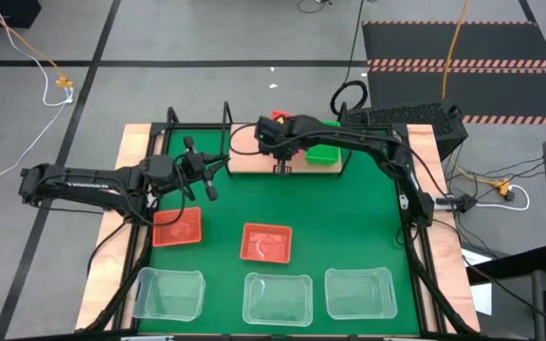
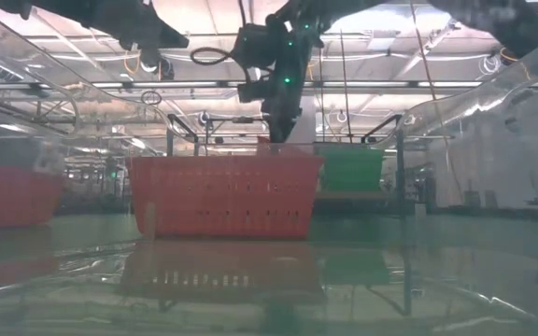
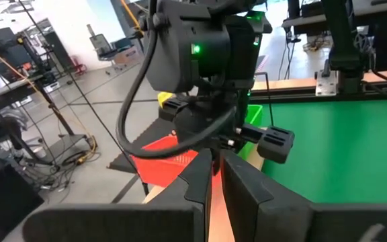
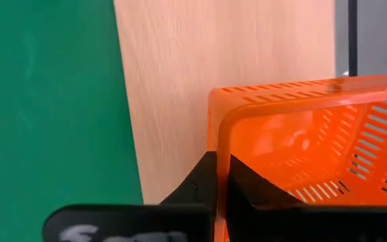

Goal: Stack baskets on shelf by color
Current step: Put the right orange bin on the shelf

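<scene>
— Over the light-wood shelf board in its thin black frame (image 1: 254,161), what is held?
— A red-orange slotted plastic basket (image 4: 301,141) is clamped by its rim between the closed fingers of the right gripper (image 4: 222,176), just above the board's bare wood.
— What else is found at that shelf?
— A green plastic basket (image 1: 324,152) is seen resting on the board, beside the held one.
— And the left gripper?
— The left gripper (image 1: 207,174) is held above the green table mat (image 1: 349,227), near the shelf's front edge; its fingers are closed together on nothing.
— Where are the remaining baskets placed?
— In front of the shelf, two red-orange baskets (image 1: 177,227) (image 1: 266,242) are set on the mat. Farther from the shelf, three clear translucent bins (image 1: 169,293) (image 1: 278,298) (image 1: 359,292) are lined along the mat's near edge
</scene>
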Available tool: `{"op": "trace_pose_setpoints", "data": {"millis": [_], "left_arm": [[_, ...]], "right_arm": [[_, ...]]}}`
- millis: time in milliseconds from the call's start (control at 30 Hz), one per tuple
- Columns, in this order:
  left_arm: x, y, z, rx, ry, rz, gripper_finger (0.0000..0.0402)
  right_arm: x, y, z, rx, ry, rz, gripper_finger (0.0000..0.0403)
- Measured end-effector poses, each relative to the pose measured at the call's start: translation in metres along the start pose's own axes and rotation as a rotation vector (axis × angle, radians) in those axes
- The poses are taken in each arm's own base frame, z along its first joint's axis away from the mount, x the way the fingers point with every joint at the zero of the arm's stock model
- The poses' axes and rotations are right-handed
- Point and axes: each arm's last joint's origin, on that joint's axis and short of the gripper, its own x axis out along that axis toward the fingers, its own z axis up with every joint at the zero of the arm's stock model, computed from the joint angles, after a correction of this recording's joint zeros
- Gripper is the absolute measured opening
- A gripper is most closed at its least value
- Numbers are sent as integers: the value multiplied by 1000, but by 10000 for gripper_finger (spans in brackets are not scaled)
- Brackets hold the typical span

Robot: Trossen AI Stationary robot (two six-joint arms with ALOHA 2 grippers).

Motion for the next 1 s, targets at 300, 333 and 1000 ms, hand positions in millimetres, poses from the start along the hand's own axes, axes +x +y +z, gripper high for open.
{"op": "trace_pose_setpoints", "data": {"millis": [300,333,1000], "left_arm": [[0,0,-2,8,20,9,37],[0,0,-2,9,22,8,37],[0,0,-2,-9,23,10,37]], "right_arm": [[7,11,-3,7,39,21,0],[9,13,-4,5,40,21,0],[24,20,-6,-17,0,94,12]]}}
